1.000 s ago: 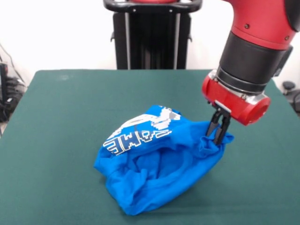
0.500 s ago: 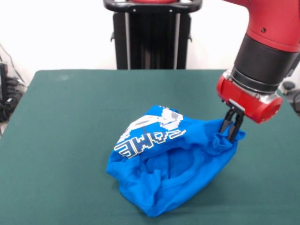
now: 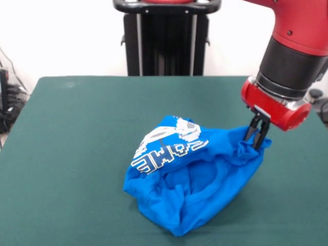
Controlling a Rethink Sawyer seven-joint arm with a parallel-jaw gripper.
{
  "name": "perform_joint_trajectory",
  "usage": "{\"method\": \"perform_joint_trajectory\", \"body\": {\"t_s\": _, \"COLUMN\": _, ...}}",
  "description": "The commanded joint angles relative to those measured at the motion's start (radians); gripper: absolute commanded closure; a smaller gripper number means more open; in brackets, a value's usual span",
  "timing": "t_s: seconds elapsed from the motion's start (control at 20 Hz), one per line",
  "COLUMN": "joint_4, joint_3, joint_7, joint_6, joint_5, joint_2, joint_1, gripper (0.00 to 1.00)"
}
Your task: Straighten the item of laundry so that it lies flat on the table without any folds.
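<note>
The item of laundry [image 3: 195, 179], a bright blue T-shirt with white lettering, lies crumpled in a heap right of the middle of the dark green table [image 3: 72, 133]. Its printed side faces up at the left of the heap, and loose folds bunch at the near side. My gripper [image 3: 255, 144] hangs from the red arm at the shirt's right edge and is shut on a pinch of blue cloth, which it holds slightly raised.
A black pedestal [image 3: 166, 36] stands behind the table's far edge. Cables and dark gear [image 3: 7, 102] sit beyond the left edge, and a dark object [image 3: 319, 100] shows past the right edge. Bare green cloth surrounds the shirt.
My gripper has moved to the right with the cloth pinched in it, and the whole shirt has been dragged to the right across the table.
</note>
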Motion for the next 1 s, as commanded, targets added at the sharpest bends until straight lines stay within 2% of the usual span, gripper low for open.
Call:
{"method": "perform_joint_trajectory", "body": {"t_s": 0.05, "joint_4": 0.106, "joint_3": 0.099, "joint_7": 0.291, "joint_6": 0.036, "joint_5": 0.063, "joint_2": 0.009, "joint_1": 0.038, "gripper": 1.00}}
{"method": "perform_joint_trajectory", "body": {"t_s": 0.1, "joint_4": 0.105, "joint_3": 0.098, "joint_7": 0.277, "joint_6": 0.038, "joint_5": 0.059, "joint_2": 0.008, "joint_1": 0.037, "gripper": 0.00}}
{"method": "perform_joint_trajectory", "body": {"t_s": 0.25, "joint_4": 0.126, "joint_3": 0.117, "joint_7": 0.268, "joint_6": 0.000, "joint_5": 0.075, "joint_2": -0.006, "joint_1": 0.029, "gripper": 0.00}}
{"method": "perform_joint_trajectory", "body": {"t_s": 0.4, "joint_4": 0.110, "joint_3": 0.108, "joint_7": 0.302, "joint_6": 0.060, "joint_5": 0.101, "joint_2": -0.017, "joint_1": 0.027, "gripper": 0.00}}
{"method": "perform_joint_trajectory", "body": {"t_s": 0.6, "joint_4": 0.071, "joint_3": 0.084, "joint_7": 0.266, "joint_6": 0.133, "joint_5": 0.090, "joint_2": -0.045, "joint_1": -0.001, "gripper": 0.00}}
{"method": "perform_joint_trajectory", "body": {"t_s": 0.7, "joint_4": 0.036, "joint_3": 0.052, "joint_7": 0.265, "joint_6": 0.136, "joint_5": 0.072, "joint_2": -0.025, "joint_1": -0.013, "gripper": 0.00}}
{"method": "perform_joint_trajectory", "body": {"t_s": 1.0, "joint_4": -0.059, "joint_3": 0.007, "joint_7": 0.259, "joint_6": 0.027, "joint_5": 0.042, "joint_2": 0.111, "joint_1": -0.062, "gripper": 0.00}}
